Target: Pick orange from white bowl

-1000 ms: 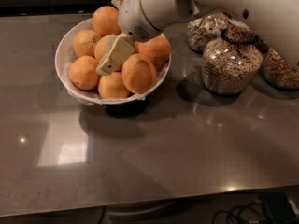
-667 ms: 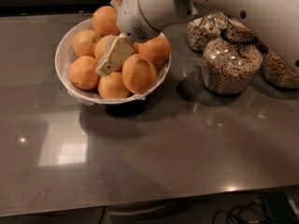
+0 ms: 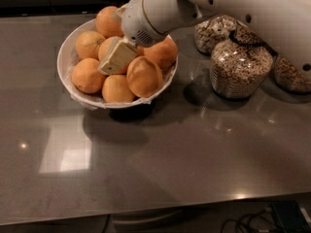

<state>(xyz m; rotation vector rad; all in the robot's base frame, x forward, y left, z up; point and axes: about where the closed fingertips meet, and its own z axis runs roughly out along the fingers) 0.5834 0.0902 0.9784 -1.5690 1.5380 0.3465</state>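
Note:
The white bowl (image 3: 65, 81) stands at the back left of the dark counter, piled with several oranges. My gripper (image 3: 112, 63) reaches down from the upper right into the middle of the pile. It rests against a paler, more yellow orange (image 3: 107, 45), which it half hides. Deeper-orange ones lie around it: one to the right (image 3: 144, 76), one in front (image 3: 116, 89) and one at the left (image 3: 87, 75). No orange is lifted out of the bowl.
Three glass jars of cereal stand right of the bowl, the nearest (image 3: 240, 69) close to the arm, with one behind it (image 3: 214, 33) and one at the frame's right edge (image 3: 291, 76). The counter's front edge runs along the bottom, with cables below it.

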